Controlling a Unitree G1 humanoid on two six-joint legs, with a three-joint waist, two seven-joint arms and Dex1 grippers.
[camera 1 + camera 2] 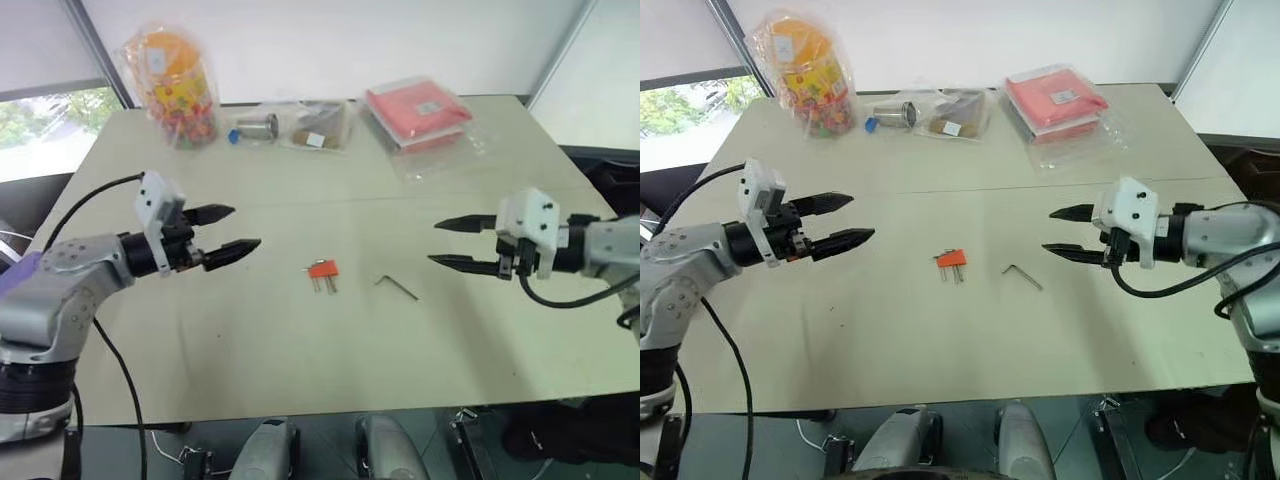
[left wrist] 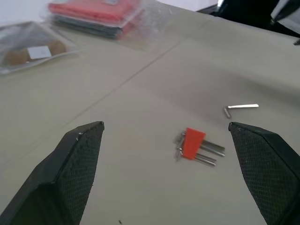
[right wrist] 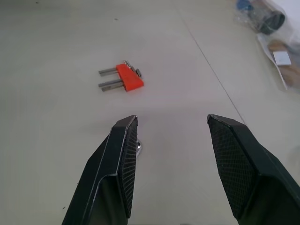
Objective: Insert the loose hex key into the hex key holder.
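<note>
Left eye view: hex key holder [image 1: 322,270] mid-worktop [image 1: 300,360], loose hex key [image 1: 397,287] just right of it, apart. Left gripper [image 1: 228,231] and right gripper [image 1: 447,243] hover either side, fingers spread, empty.

Along the bench's [image 1: 300,370] far edge I see a candy jar [image 1: 178,85], two clear bags [image 1: 295,124] and a red packet [image 1: 418,112].
</note>
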